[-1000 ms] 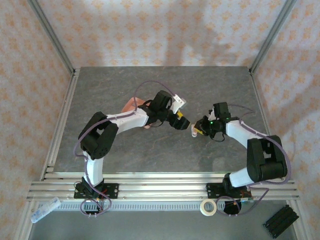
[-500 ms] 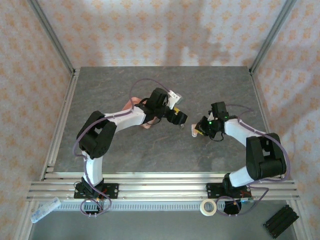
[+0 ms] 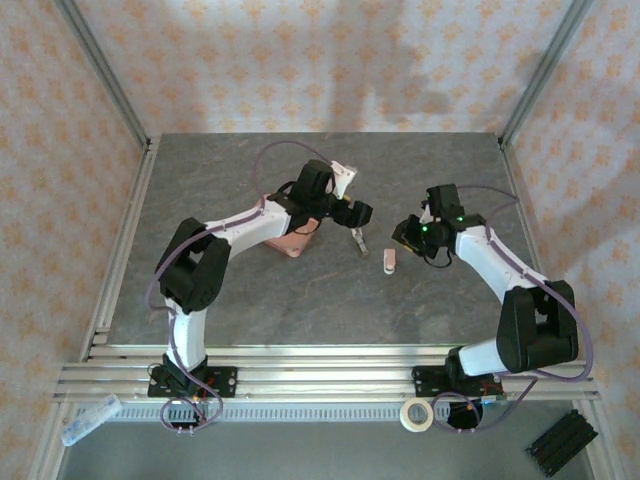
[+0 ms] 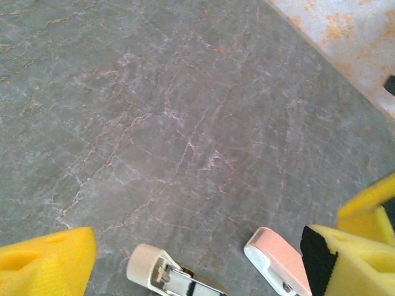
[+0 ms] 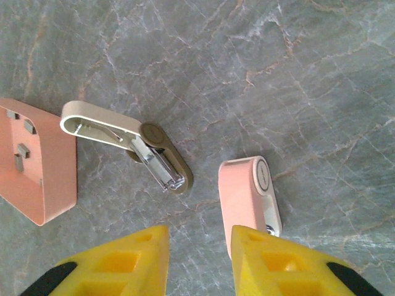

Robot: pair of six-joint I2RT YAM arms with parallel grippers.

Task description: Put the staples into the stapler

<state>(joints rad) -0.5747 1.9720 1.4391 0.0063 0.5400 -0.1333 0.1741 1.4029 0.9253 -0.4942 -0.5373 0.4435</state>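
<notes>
"Staples: where?"
"From above, too small to tell. My left arm hides part of the tray (image 3: 287,244). The stapler (image 3: 359,241) lies just beside my left claw (image 3: 358,213), with my right claw (image 3: 403,233) near."
"Left wrist?"
"Fingers spread wide, empty. The bottom edge cuts off the stapler and the pink-and-white piece (image 4: 276,258)."
"Right wrist?"
"Staples (image 5: 19,149) lie in the tray. My fingers are parted, gripping nothing, and one hides the pink piece's end."

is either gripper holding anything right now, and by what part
Nothing is held. The left gripper and right gripper are both open and empty; the stapler and pink piece lie on the table.
</notes>
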